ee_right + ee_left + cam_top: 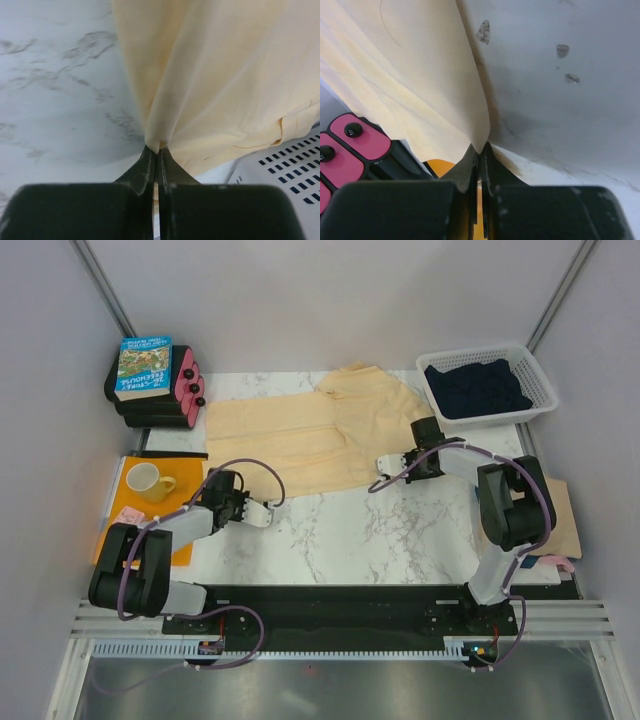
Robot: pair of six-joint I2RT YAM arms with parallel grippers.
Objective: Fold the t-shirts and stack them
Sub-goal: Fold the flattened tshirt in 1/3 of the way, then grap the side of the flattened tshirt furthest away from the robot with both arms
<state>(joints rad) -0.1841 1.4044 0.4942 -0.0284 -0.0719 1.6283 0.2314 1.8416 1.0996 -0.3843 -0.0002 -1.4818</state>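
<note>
The large pale yellow t-shirt point(300, 435) lies spread across the middle back of the marble table. My left gripper point(260, 512) is shut on its near left corner; in the left wrist view the jaws point(480, 150) pinch a peak of yellow cloth point(420, 75). My right gripper point(384, 469) is shut on the near right edge; the right wrist view shows the jaws point(156, 150) closed on a fold of the cloth point(215, 75). A dark navy shirt point(478, 388) lies in the white basket point(540, 375). A tan shirt point(562, 520) lies at the right edge, a small pink block point(125, 515) at the left.
A flat orange sheet point(118, 502) at the left carries a yellow mug point(148, 481). A book on a stack of black and pink cases point(152, 380) stands at the back left. The basket also shows in the right wrist view point(287, 170). Grey walls enclose the table.
</note>
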